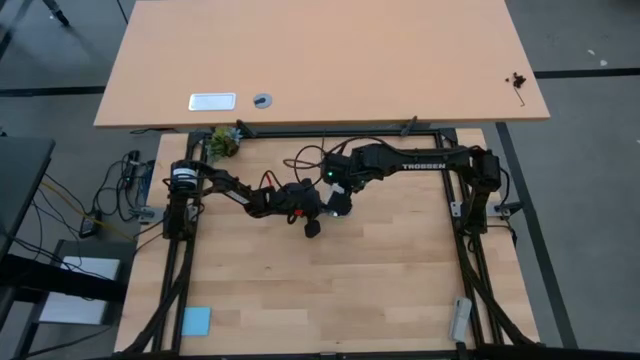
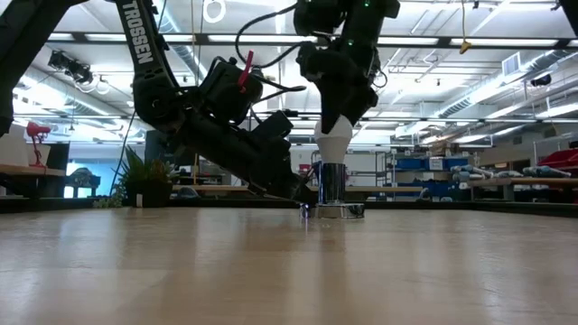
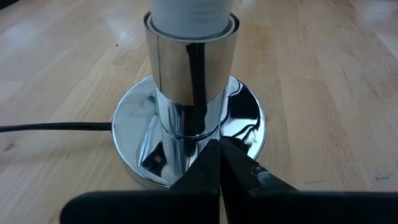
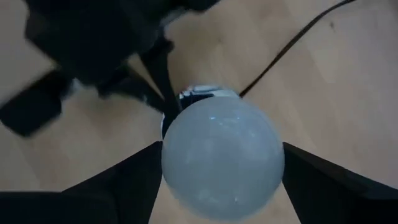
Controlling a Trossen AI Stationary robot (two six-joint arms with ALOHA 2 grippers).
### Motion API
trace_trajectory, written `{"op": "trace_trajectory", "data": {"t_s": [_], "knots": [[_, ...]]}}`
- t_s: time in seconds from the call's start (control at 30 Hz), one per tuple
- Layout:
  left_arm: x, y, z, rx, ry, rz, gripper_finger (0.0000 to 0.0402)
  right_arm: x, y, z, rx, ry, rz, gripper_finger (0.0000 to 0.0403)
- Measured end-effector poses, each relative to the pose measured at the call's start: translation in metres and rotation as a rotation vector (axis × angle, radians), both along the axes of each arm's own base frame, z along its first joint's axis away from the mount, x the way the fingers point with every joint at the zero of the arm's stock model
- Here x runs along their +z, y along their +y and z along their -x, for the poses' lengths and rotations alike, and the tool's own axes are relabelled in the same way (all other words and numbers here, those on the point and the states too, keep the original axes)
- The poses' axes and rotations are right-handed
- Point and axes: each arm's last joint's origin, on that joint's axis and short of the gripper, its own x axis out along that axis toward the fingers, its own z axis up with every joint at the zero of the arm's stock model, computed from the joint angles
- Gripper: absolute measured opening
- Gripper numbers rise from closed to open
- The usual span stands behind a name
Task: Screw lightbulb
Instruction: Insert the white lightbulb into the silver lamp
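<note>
Low view: lightbulb (image 2: 334, 142), white, upright, its narrow end down in the chrome socket (image 2: 331, 183); the socket stands on its round base (image 2: 340, 211) on the wooden table (image 2: 271, 271), about mid-table.

Right gripper (image 2: 336, 126): comes straight down onto the bulb from above. Right wrist view only: the rounded top of the lightbulb (image 4: 222, 157) sits between both dark fingers (image 4: 121, 186), spread wide, each seemingly touching a side of the glass; contact is hard to confirm in that blurred picture.

Left gripper (image 3: 219, 149): fingers pressed together, holding nothing, tips low at the socket's base on its left side. Left wrist view only: mirror finish of the socket, and the black cord (image 3: 56, 127) running off along the table.

High view only: both arms meeting near the table's far middle; a blue card (image 1: 196, 320) at the near left corner; a second tabletop (image 1: 320, 60) beyond.

Lettering: "TROSSEN" in white on the right arm (image 1: 420, 165) in the high view; the same word on an arm (image 2: 140, 36) in the low view.
</note>
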Motion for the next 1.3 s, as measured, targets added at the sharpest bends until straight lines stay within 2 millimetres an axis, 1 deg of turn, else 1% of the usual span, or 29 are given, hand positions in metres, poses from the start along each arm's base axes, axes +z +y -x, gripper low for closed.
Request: {"op": "trace_trajectory", "data": {"t_s": [0.1, 0.17, 0.23, 0.3, 0.37, 0.43, 0.53, 0.6, 0.77, 0.87, 0.93, 1.03, 1.1, 1.23, 1.3], "knots": [[0.000, 0.000, 0.000, 0.000, 0.000, 0.000, 0.0003, 0.005, 0.001, -0.002, 0.064, 0.017, 0.016, 0.0324], [0.000, 0.000, 0.000, 0.000, 0.000, 0.000, 0.0003, 0.017, 0.000, -0.004, 0.098, -0.016, 0.037, 0.0330], [0.000, 0.000, 0.000, 0.000, 0.000, 0.000, 0.0003, 0.025, 0.000, -0.004, 0.140, -0.013, 0.068, 0.0334], [0.000, 0.000, 0.000, 0.000, 0.000, 0.000, 0.0003, 0.031, -0.001, -0.005, 0.221, -0.015, 0.107, 0.0338], [0.000, 0.000, 0.000, 0.000, 0.000, 0.000, 0.0003, 0.034, -0.001, -0.006, 0.354, -0.003, 0.152, 0.0340], [0.000, 0.000, 0.000, 0.000, 0.000, 0.000, 0.0003, 0.034, 0.000, -0.006, 0.488, 0.011, 0.166, 0.0340], [0.000, 0.000, 0.000, 0.000, 0.000, 0.000, 0.0003, 0.031, 0.000, -0.008, 0.614, 0.013, 0.169, 0.0335], [0.000, 0.000, 0.000, 0.000, 0.000, 0.000, 0.0003, 0.028, -0.001, -0.009, 0.646, 0.029, 0.169, 0.0329], [0.000, 0.000, 0.000, 0.000, 0.000, 0.000, 0.0003, 0.015, -0.004, -0.014, 0.650, 0.056, 0.138, 0.0312], [0.000, 0.000, 0.000, 0.000, 0.000, 0.000, 0.0003, 0.006, -0.004, -0.017, 0.641, 0.085, 0.119, 0.0301], [0.000, 0.000, 0.000, 0.000, 0.001, 0.000, 0.0003, 0.006, -0.004, -0.017, 0.628, 0.093, 0.119, 0.0293], [0.000, 0.000, 0.000, 0.000, 0.002, 0.000, 0.0003, 0.006, -0.003, -0.019, 0.553, 0.074, 0.121, 0.0283], [0.000, 0.000, 0.000, 0.000, 0.002, -0.001, 0.0003, 0.006, -0.002, -0.020, 0.426, 0.059, 0.110, 0.0280], [0.000, 0.000, 0.000, 0.000, 0.002, 0.000, 0.0003, 0.005, -0.004, -0.017, 0.096, 0.052, 0.042, 0.0282], [0.000, 0.000, 0.000, 0.000, 0.003, 0.000, 0.0003, 0.005, -0.006, -0.015, -0.008, 0.052, 0.012, 0.0287]]}}
